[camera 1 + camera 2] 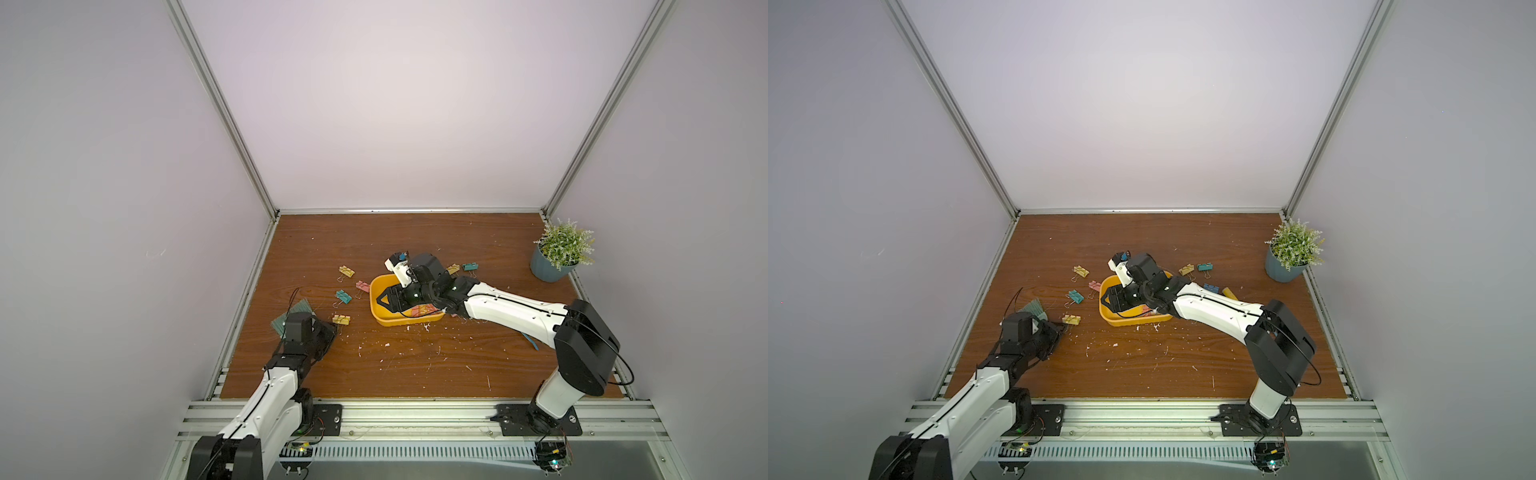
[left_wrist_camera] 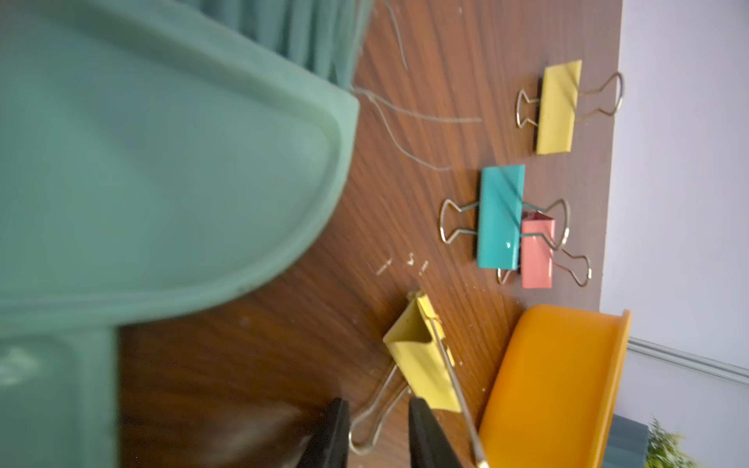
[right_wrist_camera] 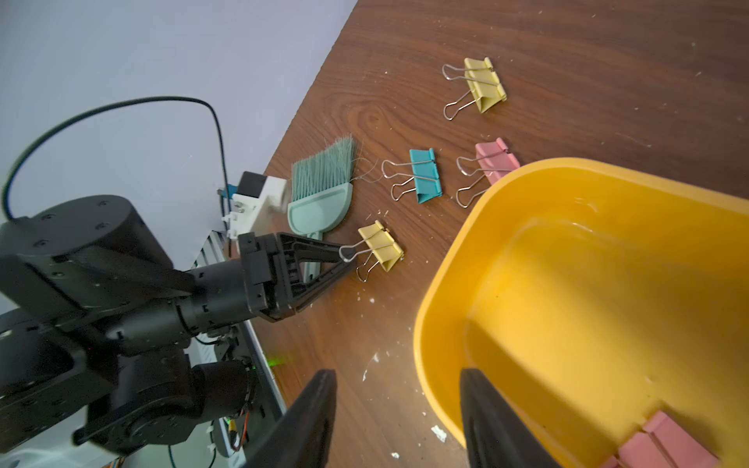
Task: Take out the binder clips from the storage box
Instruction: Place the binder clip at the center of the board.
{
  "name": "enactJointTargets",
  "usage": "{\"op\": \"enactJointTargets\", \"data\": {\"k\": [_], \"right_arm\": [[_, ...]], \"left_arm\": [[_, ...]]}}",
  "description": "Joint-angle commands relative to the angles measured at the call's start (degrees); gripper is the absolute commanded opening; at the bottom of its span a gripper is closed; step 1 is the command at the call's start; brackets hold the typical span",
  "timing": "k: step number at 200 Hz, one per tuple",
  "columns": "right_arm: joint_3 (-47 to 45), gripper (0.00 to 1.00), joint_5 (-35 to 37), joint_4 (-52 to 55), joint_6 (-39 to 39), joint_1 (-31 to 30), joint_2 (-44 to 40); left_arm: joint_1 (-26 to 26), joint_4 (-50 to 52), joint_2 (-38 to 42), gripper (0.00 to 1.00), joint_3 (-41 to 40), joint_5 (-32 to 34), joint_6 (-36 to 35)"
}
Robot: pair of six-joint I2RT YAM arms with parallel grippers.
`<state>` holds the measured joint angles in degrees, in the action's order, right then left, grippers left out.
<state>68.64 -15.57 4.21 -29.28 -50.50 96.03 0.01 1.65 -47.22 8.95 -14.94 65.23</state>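
Left claw [image 2: 379, 425] low, jaws slightly parted, right claw [image 3: 395, 377] (angled downward) spread wide

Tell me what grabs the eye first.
The yellow storage box mid-table, pink binder clips still inside, right gripper poised over it with open jaws. Around it, pastel clips lie scattered on the wood, and the left gripper sits at a yellow clip's wire handle.

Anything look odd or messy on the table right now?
Yes: white crumbs lie scattered over the wooden table near the yellow tub, and loose bristle strands trail from the teal brush.
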Motion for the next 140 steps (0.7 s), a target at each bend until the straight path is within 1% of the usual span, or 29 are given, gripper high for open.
{"op": "enactJointTargets", "data": {"k": [1,21,46,62,73,93,100,114,122,124,140], "right_arm": [[-0.62,0.56,4.95,0.30,1.84,0.11,-4.25],[-2.46,0.56,9.13,-0.04,1.61,0.40,-6.93],[-6.13,0.58,17.48,-0.89,0.65,1.25,-11.63],[-9.28,0.59,21.44,-1.92,-0.62,2.42,-14.95],[-11.25,0.59,22.15,-2.27,-1.50,3.96,-16.54],[-13.37,0.59,19.06,-0.99,-3.98,7.98,-17.34],[-13.80,0.58,17.42,-0.18,-4.69,9.38,-17.13],[-14.27,0.56,14.48,1.17,-5.41,11.53,-16.21],[-14.38,0.55,13.64,2.08,-5.60,12.27,-15.60],[-14.38,0.55,13.44,2.24,-5.66,12.33,-15.43],[-14.17,0.53,12.03,3.55,-5.20,12.80,-14.12]], "left_arm": [[2.08,9.38,2.03,0.32,2.79,4.47,-4.40],[2.08,13.25,4.30,0.32,4.86,6.41,-5.90],[2.07,14.66,7.16,0.33,7.56,7.02,-8.80],[2.10,12.85,7.42,0.33,10.10,4.22,-12.01],[2.05,11.34,6.76,0.33,12.08,2.10,-13.17],[0.86,10.14,5.12,0.32,16.14,1.54,-14.19],[-0.72,9.23,4.49,0.32,17.52,1.94,-14.62],[-6.08,6.15,1.78,0.32,19.83,3.50,-16.00],[-10.81,5.52,-0.81,0.32,21.54,4.74,-16.78],[-11.35,5.42,-1.61,0.32,22.10,5.30,-17.08],[-21.17,5.27,-8.27,0.32,26.49,9.47,-19.57]]}}
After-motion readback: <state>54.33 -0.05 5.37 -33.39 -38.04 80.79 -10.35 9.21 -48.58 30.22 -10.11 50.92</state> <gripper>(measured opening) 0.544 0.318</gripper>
